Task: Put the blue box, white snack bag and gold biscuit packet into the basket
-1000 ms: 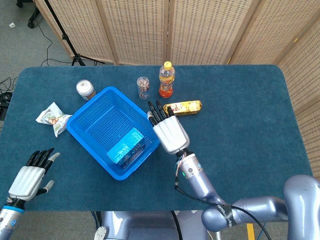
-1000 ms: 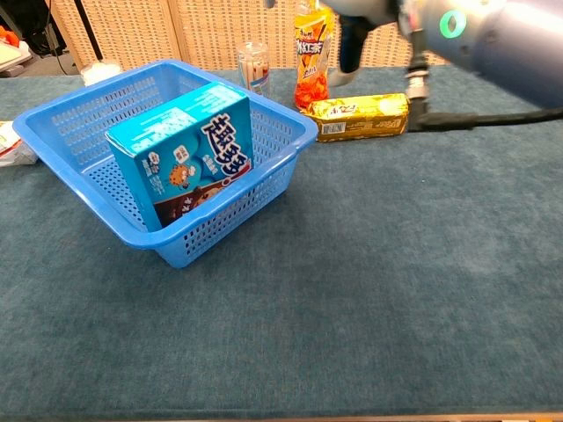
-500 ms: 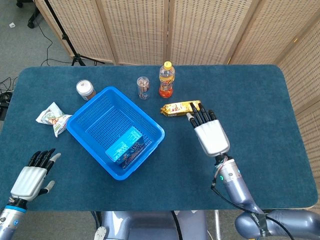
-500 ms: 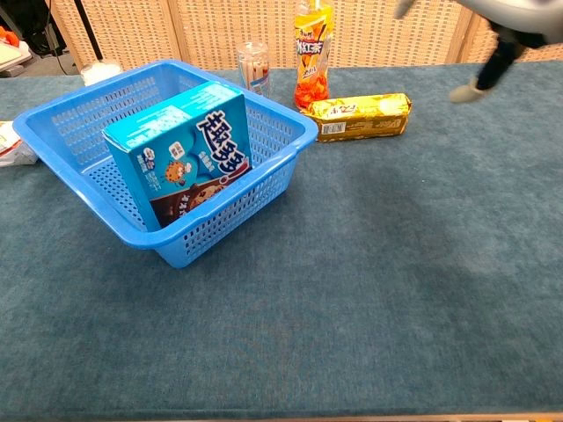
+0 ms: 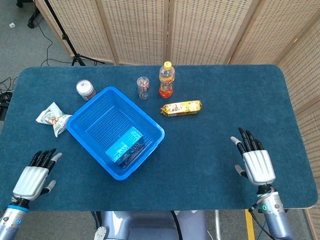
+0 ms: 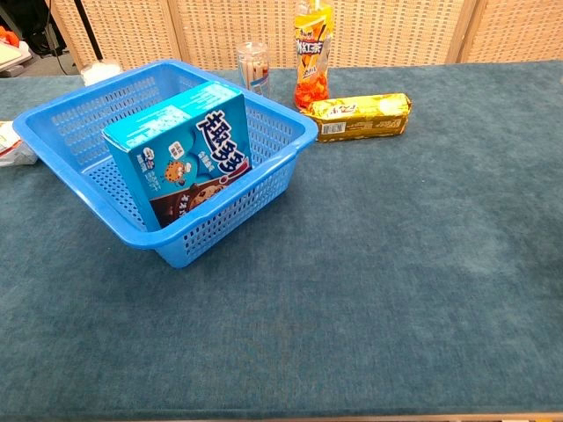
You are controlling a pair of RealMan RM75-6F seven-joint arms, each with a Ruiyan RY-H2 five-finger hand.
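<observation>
The blue box point(image 5: 126, 145) point(image 6: 179, 166) leans inside the blue basket point(image 5: 95, 116) point(image 6: 281, 123), near its front corner. A white snack bag point(image 5: 53, 118) lies on the table left of the basket; only its edge point(image 6: 12, 149) shows in the chest view. The gold biscuit packet point(image 5: 181, 107) point(image 6: 362, 116) lies right of the basket, below the orange bottle. My left hand point(image 5: 32, 178) hovers open at the front left table edge. My right hand point(image 5: 255, 163) is open over the front right of the table, far from the packet. Neither hand shows in the chest view.
An orange drink bottle point(image 5: 166, 80) point(image 6: 311, 54), a clear cup of sticks point(image 5: 143, 88) point(image 6: 252, 67) and a small lidded jar point(image 5: 85, 89) stand behind the basket. Wicker screens close off the far side of the table.
My right hand has drawn back from beside the basket, past the gold packet, to the front right of the table. The blue box stays in the basket. The left hand barely moved.
</observation>
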